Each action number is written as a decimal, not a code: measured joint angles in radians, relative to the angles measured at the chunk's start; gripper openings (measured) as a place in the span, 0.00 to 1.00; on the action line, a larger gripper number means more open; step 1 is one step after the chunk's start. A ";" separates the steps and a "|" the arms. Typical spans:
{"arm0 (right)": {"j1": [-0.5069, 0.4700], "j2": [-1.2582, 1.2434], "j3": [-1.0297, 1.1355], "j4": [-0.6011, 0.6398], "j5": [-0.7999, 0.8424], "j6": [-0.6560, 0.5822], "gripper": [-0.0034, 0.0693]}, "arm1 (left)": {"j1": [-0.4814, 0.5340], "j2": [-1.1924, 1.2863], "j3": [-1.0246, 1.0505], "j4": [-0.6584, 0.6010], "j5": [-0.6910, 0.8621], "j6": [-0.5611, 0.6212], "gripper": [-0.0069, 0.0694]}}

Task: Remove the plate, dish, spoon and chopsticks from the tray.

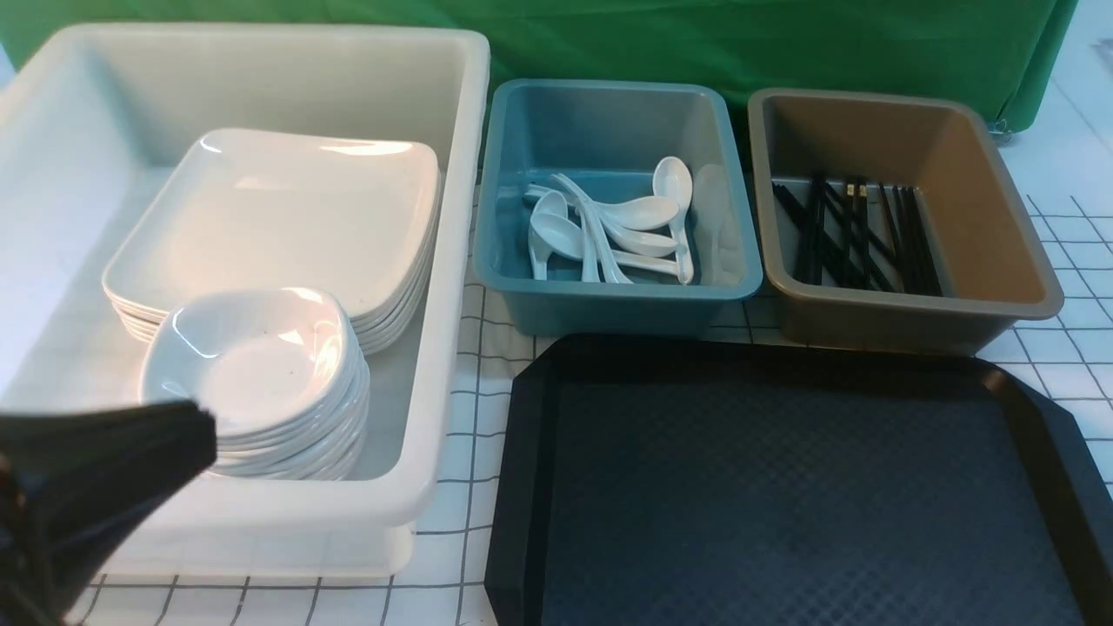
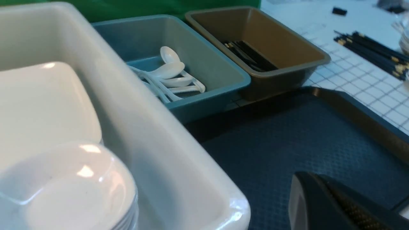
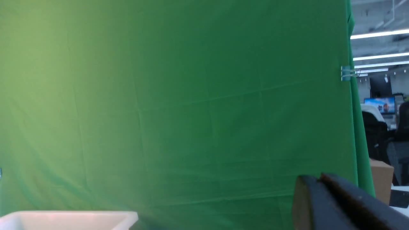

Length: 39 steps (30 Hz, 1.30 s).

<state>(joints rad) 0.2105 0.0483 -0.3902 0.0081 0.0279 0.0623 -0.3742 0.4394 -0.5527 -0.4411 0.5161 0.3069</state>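
The black tray lies at the front right with nothing on it. Large white square plates are stacked in the white bin, with a stack of small dishes in front of them. White spoons lie in the blue bin. Black chopsticks lie in the brown bin. My left gripper is shut and empty by the white bin's front left; its wrist view shows the tray beyond it. My right gripper is out of the front view, jaws together, holding nothing.
A white gridded cloth covers the table. A green curtain hangs behind the bins. In the left wrist view a loose bundle of black chopsticks lies on the table beyond the brown bin.
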 joint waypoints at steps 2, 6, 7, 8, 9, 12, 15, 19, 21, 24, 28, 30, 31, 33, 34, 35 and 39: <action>0.000 -0.007 0.005 0.000 -0.003 0.004 0.17 | 0.000 -0.071 0.083 0.000 -0.069 -0.008 0.09; 0.000 -0.009 0.005 0.000 -0.007 0.007 0.20 | 0.000 -0.125 0.122 0.000 -0.102 -0.012 0.09; 0.000 -0.009 0.005 0.000 -0.007 0.007 0.20 | 0.000 -0.126 0.122 -0.001 -0.104 -0.012 0.09; 0.000 -0.009 0.005 0.000 -0.007 0.008 0.21 | 0.000 -0.131 0.122 -0.001 -0.109 -0.012 0.09; 0.000 -0.009 0.005 0.000 -0.007 0.008 0.21 | 0.000 -0.132 0.122 0.000 -0.111 -0.012 0.09; 0.000 -0.009 0.005 0.000 -0.007 0.010 0.22 | 0.000 -0.136 0.122 0.007 -0.115 -0.011 0.09; 0.000 -0.009 0.005 0.000 -0.007 0.011 0.22 | 0.000 -0.136 0.122 0.011 -0.115 -0.011 0.09; 0.000 -0.009 0.005 0.000 -0.007 0.011 0.24 | 0.000 -0.136 0.122 0.014 -0.116 -0.007 0.09; 0.000 -0.009 0.005 0.000 -0.007 0.011 0.25 | 0.000 -0.136 0.122 0.014 -0.116 -0.006 0.09; 0.000 -0.009 0.005 0.000 -0.007 0.011 0.27 | 0.000 -0.136 0.122 0.019 -0.116 0.001 0.09; 0.000 -0.009 0.005 0.000 -0.007 0.011 0.29 | 0.000 -0.139 0.142 0.082 -0.177 0.009 0.09; 0.000 -0.009 0.005 0.000 -0.007 0.011 0.29 | 0.003 -0.153 0.170 0.156 -0.235 -0.031 0.09; 0.000 -0.009 0.005 0.000 -0.007 0.011 0.29 | 0.005 -0.159 0.178 0.174 -0.251 -0.042 0.09; 0.000 -0.009 0.005 0.000 -0.008 0.011 0.30 | 0.027 -0.195 0.221 0.247 -0.319 -0.094 0.09; 0.000 -0.009 0.005 0.000 -0.008 0.011 0.30 | 0.056 -0.221 0.260 0.281 -0.352 -0.118 0.09; 0.000 -0.009 0.005 0.000 -0.008 0.011 0.31 | 0.086 -0.245 0.291 0.292 -0.377 -0.130 0.09; 0.000 -0.009 0.005 0.000 -0.008 0.013 0.32 | 0.242 -0.335 0.423 0.308 -0.434 -0.145 0.09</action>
<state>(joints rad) 0.2105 0.0391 -0.3856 0.0081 0.0202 0.0749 -0.1320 0.1042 -0.1294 -0.1331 0.0822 0.1622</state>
